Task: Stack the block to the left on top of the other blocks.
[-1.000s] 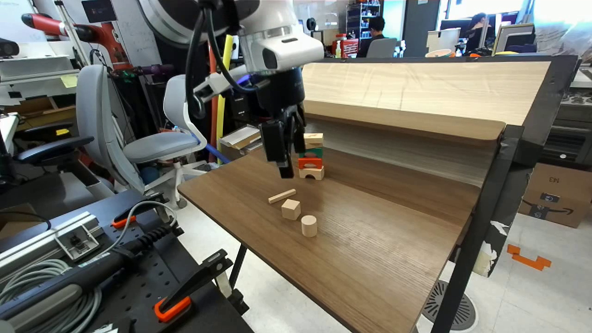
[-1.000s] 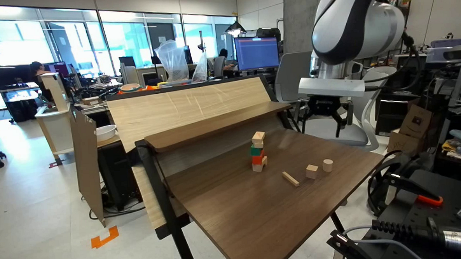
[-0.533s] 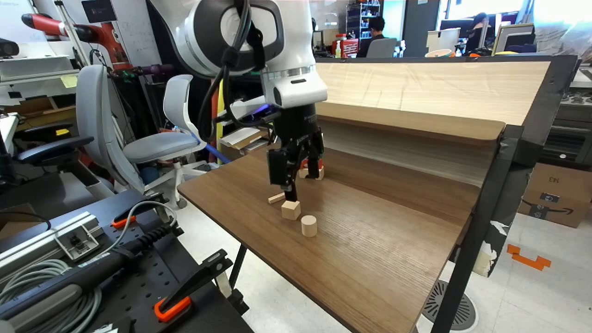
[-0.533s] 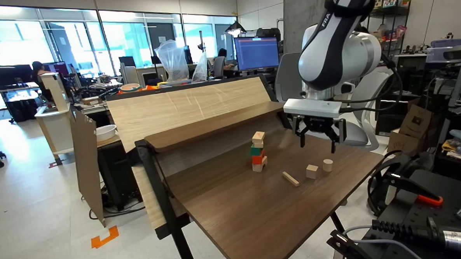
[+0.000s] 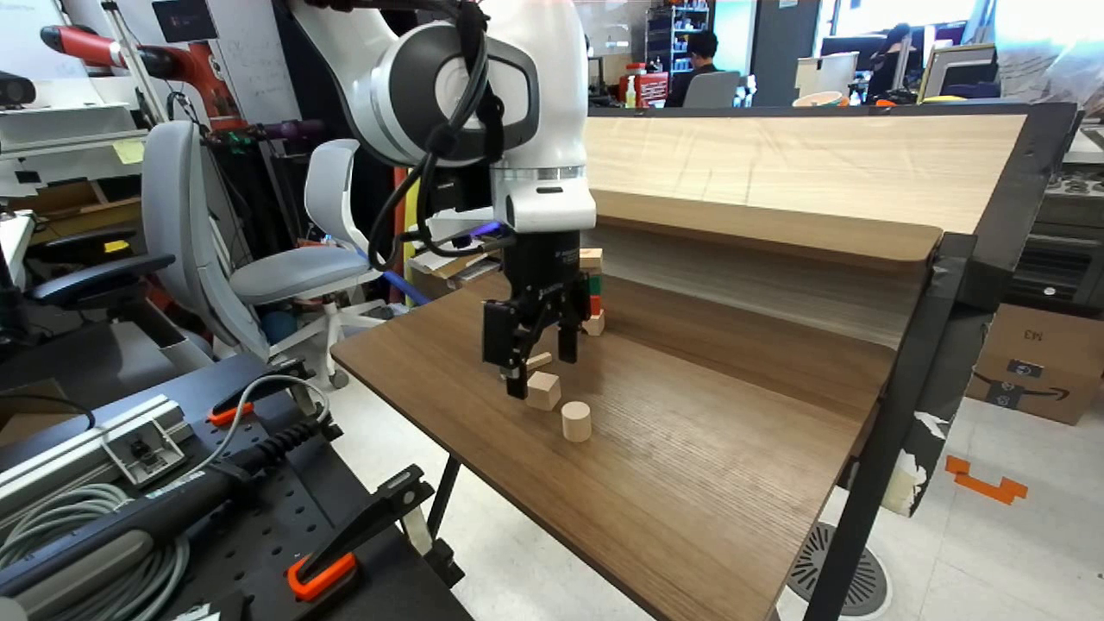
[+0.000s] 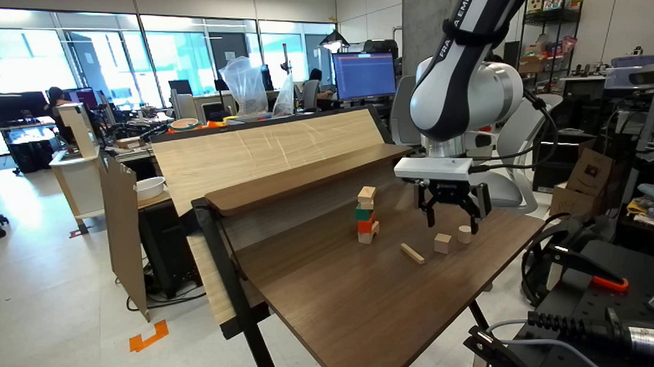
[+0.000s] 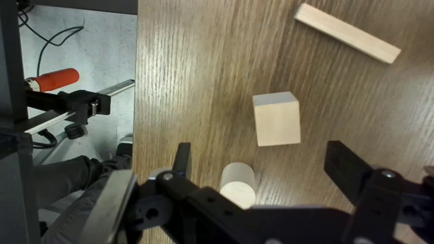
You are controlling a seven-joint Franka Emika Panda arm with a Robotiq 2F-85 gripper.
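The block to the left, a pale unpainted wood cube (image 5: 543,393), rests on the brown table; it also shows in an exterior view (image 6: 442,244) and in the wrist view (image 7: 278,123). My gripper (image 6: 452,226) is open and empty, above the table near the cube. In the wrist view the gripper (image 7: 259,145) has the cube just ahead of the gap between its fingertips, not touching. The other blocks form an upright stack (image 6: 365,216): pale pieces on top, then green, red-orange, and a pale arched base. In an exterior view the stack (image 5: 594,289) is partly hidden behind the gripper.
A short pale wooden cylinder (image 7: 238,184) stands beside the cube, partly behind the gripper in the wrist view. A thin pale stick (image 6: 412,253) lies on the cube's other side. A raised shelf (image 5: 759,224) runs along the table's back. A red-handled clamp (image 7: 57,79) is beyond the table edge.
My open gripper has come down toward the cube and cylinder. It turned a little on the way. The cube, cylinder, stick and stack have not moved.
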